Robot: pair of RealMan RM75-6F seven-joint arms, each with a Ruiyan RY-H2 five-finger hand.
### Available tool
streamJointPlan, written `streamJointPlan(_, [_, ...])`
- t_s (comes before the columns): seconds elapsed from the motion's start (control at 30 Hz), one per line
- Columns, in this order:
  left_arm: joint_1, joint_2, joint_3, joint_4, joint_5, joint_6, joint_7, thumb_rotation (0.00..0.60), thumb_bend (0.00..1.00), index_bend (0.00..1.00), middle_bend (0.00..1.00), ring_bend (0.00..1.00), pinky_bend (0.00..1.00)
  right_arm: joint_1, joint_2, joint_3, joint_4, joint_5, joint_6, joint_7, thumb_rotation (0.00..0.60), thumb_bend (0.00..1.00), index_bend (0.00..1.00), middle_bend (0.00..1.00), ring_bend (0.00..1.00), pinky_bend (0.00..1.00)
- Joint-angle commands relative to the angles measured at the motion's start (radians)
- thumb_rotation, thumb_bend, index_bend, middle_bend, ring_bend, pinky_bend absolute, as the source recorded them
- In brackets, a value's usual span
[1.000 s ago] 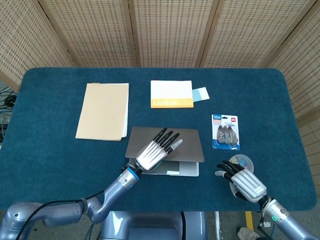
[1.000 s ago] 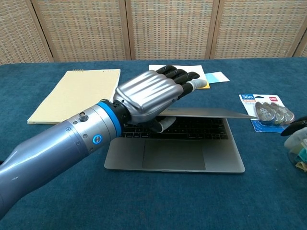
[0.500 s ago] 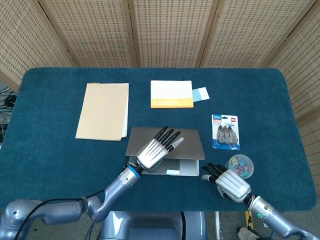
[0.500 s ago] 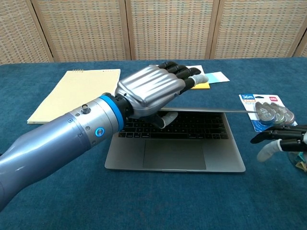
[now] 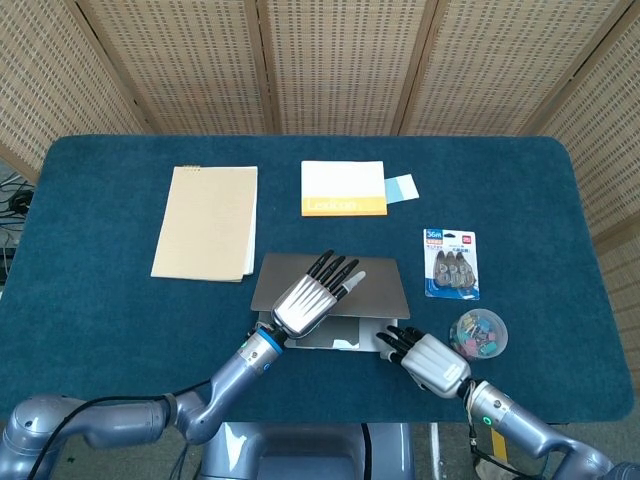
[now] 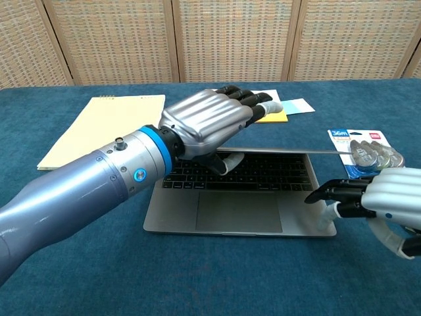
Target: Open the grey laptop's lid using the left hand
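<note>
The grey laptop (image 6: 240,214) lies near the table's front edge with its lid (image 5: 375,292) raised partway, roughly level in the chest view. My left hand (image 5: 308,300) (image 6: 207,126) holds the lid's front edge, fingers over the top and thumb (image 6: 227,162) beneath, above the keyboard. My right hand (image 5: 424,358) (image 6: 375,201) hovers at the laptop's front right corner, its fingers extended toward the base. I cannot tell whether they touch it.
A tan notepad (image 5: 205,222) lies at the left. A white and orange book (image 5: 343,187) with a blue note sits behind the laptop. A blister pack (image 5: 451,264) and a small tub of coloured clips (image 5: 480,332) lie at the right.
My right hand has slid left from beside the clip tub to the laptop's front right corner. The left hand has lifted the lid slightly higher.
</note>
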Motion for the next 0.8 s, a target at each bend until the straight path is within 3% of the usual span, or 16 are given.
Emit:
streamJointPlan(0.03, [-0.002, 0.001, -0.001, -0.003, -0.014, -0.003, -0.006, 0.6, 0.53, 0.0, 0.0, 0.0, 0.0, 0.027, -0.024, 0.031, -0.015, 0.052, -0.048, -0.045, 0.6, 1.0, 0.22, 0.08, 0.06, 0.2])
streamJointPlan(0.37, [-0.014, 0.006, 0.007, -0.004, -0.02, 0.003, -0.018, 0.6, 0.52, 0.0, 0.0, 0.0, 0.0, 0.052, -0.091, 0.07, 0.027, 0.189, -0.127, -0.128, 0.6, 1.0, 0.22, 0.08, 0.06, 0.2])
streamJointPlan(0.8, [-0.042, 0.014, -0.003, 0.014, -0.021, 0.007, -0.038, 0.6, 0.53, 0.0, 0.0, 0.0, 0.0, 0.052, -0.101, 0.049, 0.034, 0.232, -0.114, -0.156, 0.6, 1.0, 0.22, 0.08, 0.06, 0.2])
